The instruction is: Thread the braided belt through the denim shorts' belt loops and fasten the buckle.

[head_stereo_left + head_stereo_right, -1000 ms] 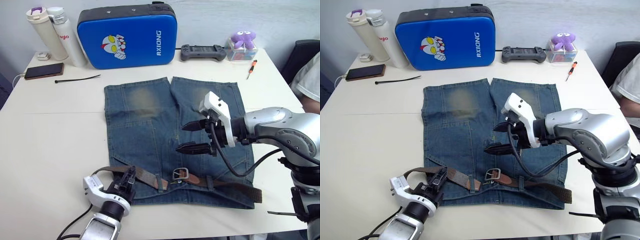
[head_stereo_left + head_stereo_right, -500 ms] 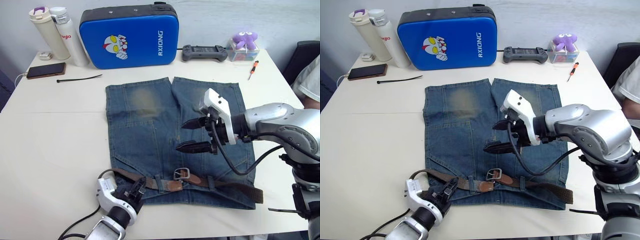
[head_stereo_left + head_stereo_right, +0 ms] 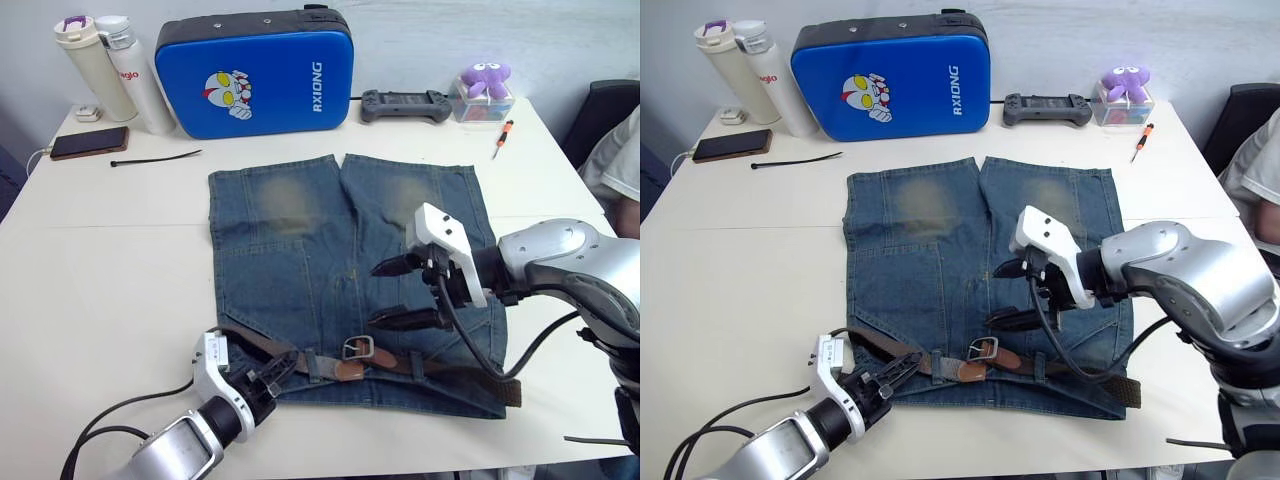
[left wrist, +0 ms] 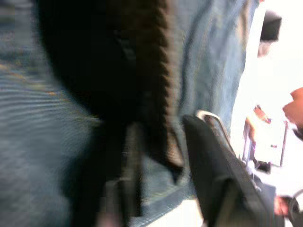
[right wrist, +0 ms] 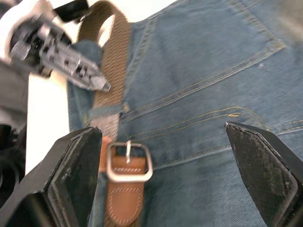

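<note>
Our left gripper [image 3: 268,374] opens around the braided belt [image 3: 300,356] at the waistband's left end. The denim shorts [image 3: 300,250] lie flat on the bench [image 3: 100,260], the buckle [image 3: 358,348] mid-waistband. Our right gripper [image 3: 400,294] hovers above it, jaws spread wide.

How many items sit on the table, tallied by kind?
Bottles: 2
Blue case: 1
Phone: 1
Cable tie: 1
Game controller: 1
Plush toy: 1
Screwdriver: 1
Denim shorts: 1
Braided belt: 1
Clear box: 1
Small white case: 1
Total: 12
</note>
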`<state>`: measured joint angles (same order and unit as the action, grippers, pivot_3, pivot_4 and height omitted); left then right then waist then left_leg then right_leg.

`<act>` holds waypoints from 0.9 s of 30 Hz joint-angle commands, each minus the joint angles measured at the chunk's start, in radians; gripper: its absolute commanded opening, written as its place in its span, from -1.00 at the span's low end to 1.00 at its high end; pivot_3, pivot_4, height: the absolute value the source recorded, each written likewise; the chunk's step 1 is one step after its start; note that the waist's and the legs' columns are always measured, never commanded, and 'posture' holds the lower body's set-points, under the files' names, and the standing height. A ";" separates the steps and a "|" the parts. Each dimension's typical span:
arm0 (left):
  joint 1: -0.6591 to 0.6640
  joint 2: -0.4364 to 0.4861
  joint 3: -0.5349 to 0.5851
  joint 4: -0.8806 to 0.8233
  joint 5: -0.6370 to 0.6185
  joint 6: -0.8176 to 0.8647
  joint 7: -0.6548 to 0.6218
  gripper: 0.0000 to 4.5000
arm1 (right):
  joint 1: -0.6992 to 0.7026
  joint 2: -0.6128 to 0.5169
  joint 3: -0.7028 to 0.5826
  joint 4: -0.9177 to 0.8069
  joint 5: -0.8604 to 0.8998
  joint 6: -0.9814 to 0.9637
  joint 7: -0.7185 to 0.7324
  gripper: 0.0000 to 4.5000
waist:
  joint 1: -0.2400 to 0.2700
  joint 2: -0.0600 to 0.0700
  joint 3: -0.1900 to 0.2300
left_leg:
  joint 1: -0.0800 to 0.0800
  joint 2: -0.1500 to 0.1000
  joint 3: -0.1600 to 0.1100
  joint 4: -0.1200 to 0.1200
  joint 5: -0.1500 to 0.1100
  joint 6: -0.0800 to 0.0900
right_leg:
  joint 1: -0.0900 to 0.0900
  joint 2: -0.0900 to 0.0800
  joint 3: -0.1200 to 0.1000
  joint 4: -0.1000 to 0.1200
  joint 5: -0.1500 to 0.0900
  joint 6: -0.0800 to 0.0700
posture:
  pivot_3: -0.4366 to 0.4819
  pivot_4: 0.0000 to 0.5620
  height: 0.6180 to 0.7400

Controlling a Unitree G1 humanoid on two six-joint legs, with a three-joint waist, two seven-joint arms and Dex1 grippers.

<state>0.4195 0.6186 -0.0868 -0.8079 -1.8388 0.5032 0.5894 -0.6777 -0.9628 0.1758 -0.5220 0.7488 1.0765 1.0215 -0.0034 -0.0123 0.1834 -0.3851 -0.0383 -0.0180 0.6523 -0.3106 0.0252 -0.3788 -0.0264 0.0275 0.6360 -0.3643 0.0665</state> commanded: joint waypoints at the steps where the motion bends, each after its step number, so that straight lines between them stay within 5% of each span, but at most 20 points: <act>1: 0.020 0.098 0.079 -0.003 -0.126 0.048 -0.084 0.56 | 0.024 -0.053 -0.012 -0.054 -0.033 -0.094 0.075 1.00 | -0.001 0.000 0.000 | 0.000 0.000 0.000 0.000 0.000 0.000 | 0.000 0.000 0.000 0.000 0.000 0.000 | -0.05 -0.47 1.00; 3: 0.041 0.210 0.128 0.009 -0.133 0.133 -0.196 0.98 | 0.050 -0.093 0.001 -0.077 -0.076 -0.182 0.139 1.00 | 0.000 0.000 0.000 | 0.000 0.000 0.000 0.000 0.001 -0.001 | 0.000 0.000 0.000 0.001 0.000 -0.001 | -0.05 -0.47 1.00; 9: 0.042 0.575 0.444 0.160 -0.098 0.466 -0.678 0.98 | 0.195 -0.134 0.042 -0.166 -0.220 -0.460 0.247 1.00 | 0.001 0.001 0.000 | 0.001 0.000 -0.001 0.000 0.002 -0.002 | 0.000 0.001 -0.002 0.002 -0.001 -0.002 | -0.05 -0.47 1.00; 12: -0.024 0.691 0.519 0.207 0.061 0.577 -0.918 0.98 | 0.281 -0.142 0.069 -0.185 -0.327 -0.622 0.270 1.00 | 0.003 0.000 0.000 | 0.002 0.000 -0.001 0.000 0.002 -0.002 | 0.001 0.001 -0.002 0.002 -0.001 -0.002 | -0.05 -0.47 1.00; 16: -0.182 0.783 0.466 0.219 0.321 0.562 -1.166 0.98 | 0.340 -0.129 0.098 -0.191 -0.433 -0.738 0.263 1.00 | 0.002 0.000 0.000 | 0.002 -0.001 -0.001 -0.001 0.002 -0.002 | 0.001 0.000 -0.002 0.001 -0.001 -0.002 | -0.05 -0.47 1.00; 27: -0.582 0.816 0.203 0.206 0.708 0.440 -1.557 0.98 | 0.468 -0.063 0.158 -0.186 -0.604 -0.882 0.199 1.00 | 0.002 0.000 0.000 | -0.002 -0.001 -0.001 -0.002 0.003 -0.006 | -0.006 0.000 -0.002 0.007 -0.002 -0.003 | -0.05 -0.47 1.00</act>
<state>-0.1347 1.4294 0.1483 -0.5915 -1.2096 0.9848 -0.9055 -0.2204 -1.0278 0.3407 -0.6801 0.1604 0.2215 1.2278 -0.0017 -0.0122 0.1838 -0.3867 -0.0390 -0.0188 0.6505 -0.3075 0.0197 -0.3846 -0.0260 0.0262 0.6436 -0.3662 0.0632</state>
